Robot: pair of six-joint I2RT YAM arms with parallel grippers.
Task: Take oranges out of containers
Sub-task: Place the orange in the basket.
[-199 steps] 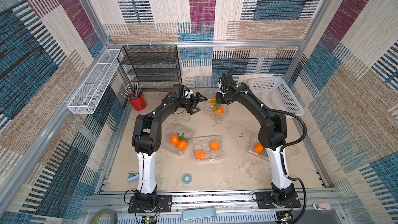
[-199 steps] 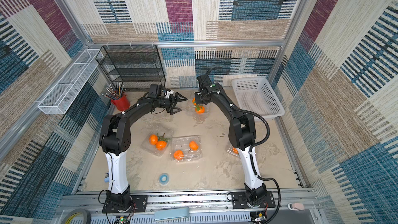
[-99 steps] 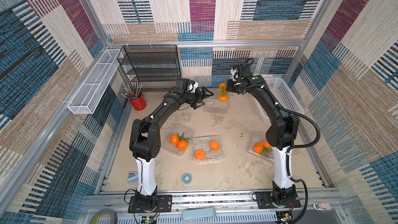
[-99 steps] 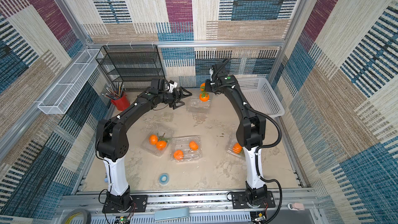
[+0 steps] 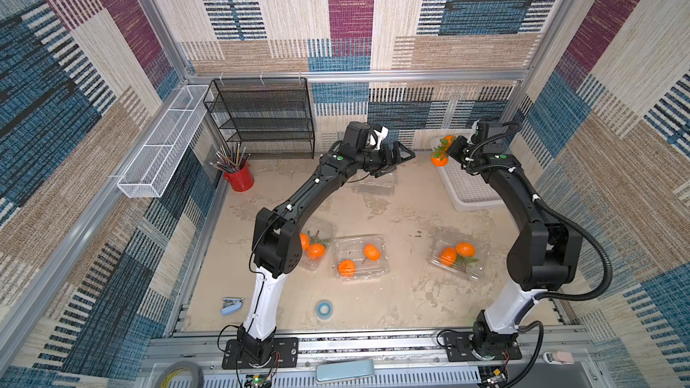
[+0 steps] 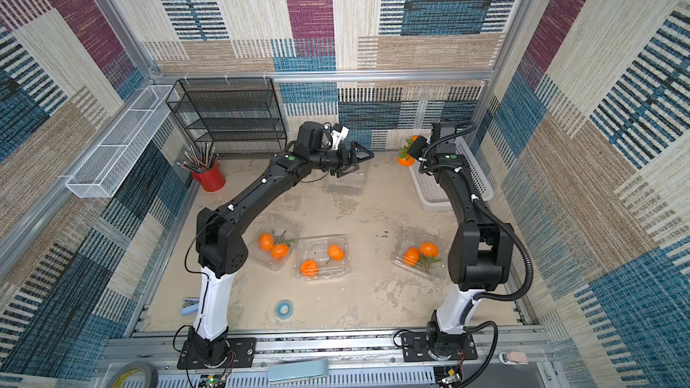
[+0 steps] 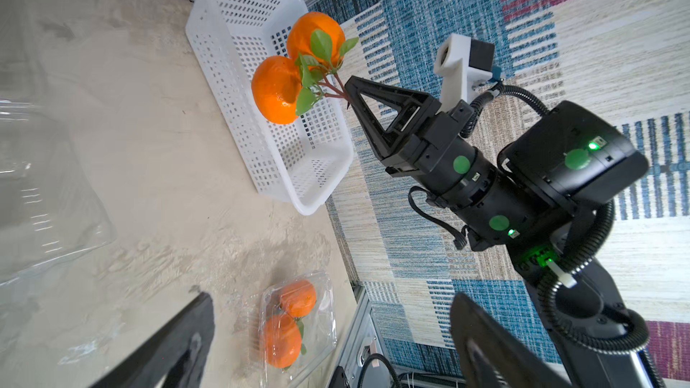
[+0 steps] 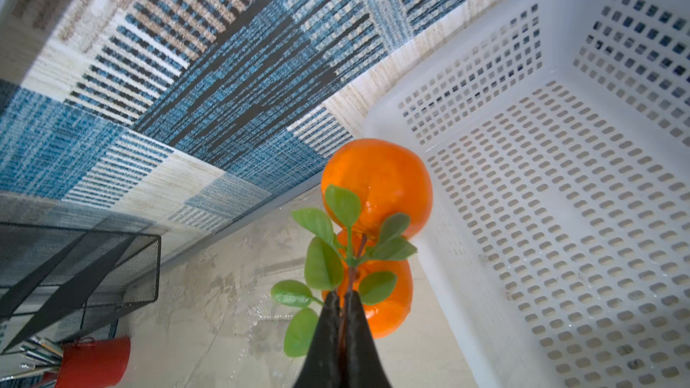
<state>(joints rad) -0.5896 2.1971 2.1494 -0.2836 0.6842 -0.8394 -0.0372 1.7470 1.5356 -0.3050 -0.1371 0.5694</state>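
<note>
Since a second ago, the orange pair (image 5: 439,159) has been lifted out of the back container (image 5: 375,185) and carried rightward to the basket (image 5: 471,195). It is held in the air at the basket's far left corner; whether it is over the rim or just beside it cannot be told. The right gripper (image 7: 350,95) is seen pinched tight on the pair's dark stem (image 7: 332,88), with the green leaves (image 8: 323,268) just past its tips and both fruits hanging free. The left gripper (image 5: 397,161) has been shifted slightly rightward as well; its jaws are spread wide with nothing between them, and it is held above the back container without a visible touch. That container is left empty on the table (image 5: 392,218).

Three more containers are set in a row nearer the arm bases, each with two oranges (image 5: 347,267) inside: the left container (image 5: 322,227), partly hidden by the left arm (image 5: 298,199), the middle container (image 5: 347,248) and the right container (image 5: 444,238). All three are well apart from both grippers. A red cup (image 5: 241,181) of brushes (image 5: 231,156) is stood by the black rack (image 5: 265,117) at the far left.
</note>
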